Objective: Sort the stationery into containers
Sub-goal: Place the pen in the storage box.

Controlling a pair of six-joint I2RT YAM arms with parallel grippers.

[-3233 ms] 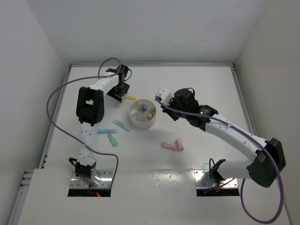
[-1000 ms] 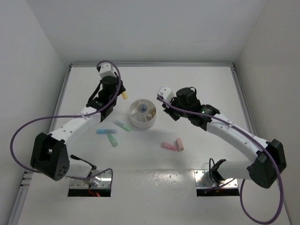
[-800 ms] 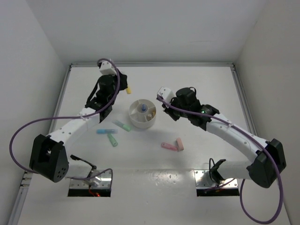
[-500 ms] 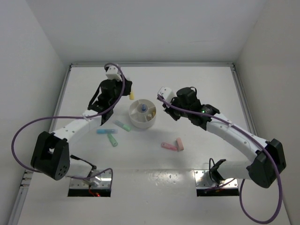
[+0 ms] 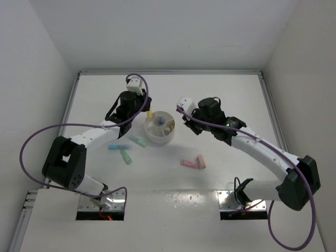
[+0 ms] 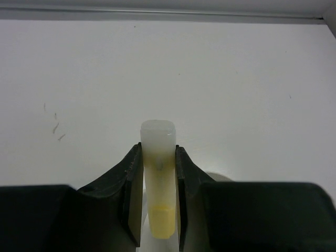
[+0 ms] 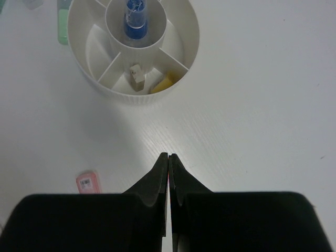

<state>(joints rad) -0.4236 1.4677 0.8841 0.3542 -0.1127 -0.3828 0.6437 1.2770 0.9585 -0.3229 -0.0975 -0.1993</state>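
— Just left of the dish (image 5: 157, 138) in the overhead view: what does the left pincer (image 6: 158, 152) hold?
— A yellow bar (image 6: 159, 181) with a pale cap, clamped lengthwise between its jaws.
— And the right pincer (image 7: 168, 156)?
— Jaws pressed together, empty, over bare counter (image 7: 252, 121) right of the dish.
— Inside the dish?
— A blue piece (image 7: 135, 21) in the centre cup; a beige block (image 7: 136, 76) and a yellow piece (image 7: 164, 84) in one wedge. A blue bar (image 5: 115, 147), green bars (image 5: 126, 156) and pink bars (image 5: 189, 164) lie loose lower down.
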